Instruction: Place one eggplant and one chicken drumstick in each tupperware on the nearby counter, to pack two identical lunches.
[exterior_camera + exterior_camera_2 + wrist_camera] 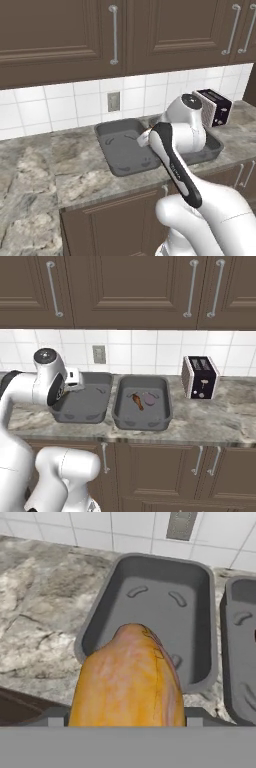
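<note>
Evenly and softly lit, rendered, without glare or hard shadows. Slightly soft throughout; faint shading inside the dark grey rectangular tubs (142,403). Blurred close up on the golden-orange rounded drumstick (127,679).

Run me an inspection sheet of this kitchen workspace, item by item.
Surface: marbled stone counter.
Job's things: two grey tubs side by side; left tub bare inside, right tub holds a brown drumstick and a mauve eggplant.
Clutter: toaster right of the tubs.
Grippers: gripper closed on an orange drumstick, hanging above the left tub's near rim.
Cables: nothing seen.
Surroundings: tiled wall with outlet, dark cabinets.
</note>
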### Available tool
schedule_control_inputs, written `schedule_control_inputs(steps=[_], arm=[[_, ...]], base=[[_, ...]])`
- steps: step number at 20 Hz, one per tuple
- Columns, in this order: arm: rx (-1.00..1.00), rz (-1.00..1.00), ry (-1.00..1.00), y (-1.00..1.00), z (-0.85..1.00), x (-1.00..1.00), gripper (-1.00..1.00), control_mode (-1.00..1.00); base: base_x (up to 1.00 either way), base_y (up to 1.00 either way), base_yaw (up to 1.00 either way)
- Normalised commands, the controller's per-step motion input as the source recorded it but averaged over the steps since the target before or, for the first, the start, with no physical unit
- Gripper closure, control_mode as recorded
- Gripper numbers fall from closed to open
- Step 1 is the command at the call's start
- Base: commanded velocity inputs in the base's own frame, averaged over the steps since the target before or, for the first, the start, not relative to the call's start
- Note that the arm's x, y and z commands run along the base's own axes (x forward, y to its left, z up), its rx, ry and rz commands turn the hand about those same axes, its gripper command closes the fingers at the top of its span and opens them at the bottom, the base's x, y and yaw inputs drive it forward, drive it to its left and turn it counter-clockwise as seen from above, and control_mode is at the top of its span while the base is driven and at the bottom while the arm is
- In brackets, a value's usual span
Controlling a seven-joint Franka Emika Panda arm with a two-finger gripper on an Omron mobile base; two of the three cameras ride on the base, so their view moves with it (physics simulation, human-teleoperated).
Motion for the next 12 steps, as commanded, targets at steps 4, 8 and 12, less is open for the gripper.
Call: schedule_control_inputs(steps=[4,8,12], arm=[[0.00,-0.02,0.10,0.03,-0.32,0.49,1.00,-1.00],[0.00,-0.02,0.11,0.06,-0.30,0.47,1.00,-1.00],[0.00,-0.03,0.07,0.17,-0.36,0.48,1.00,-1.00]], base=[[0.00,0.00,0.00],[0.00,0.00,0.00],[0.00,0.00,0.00]])
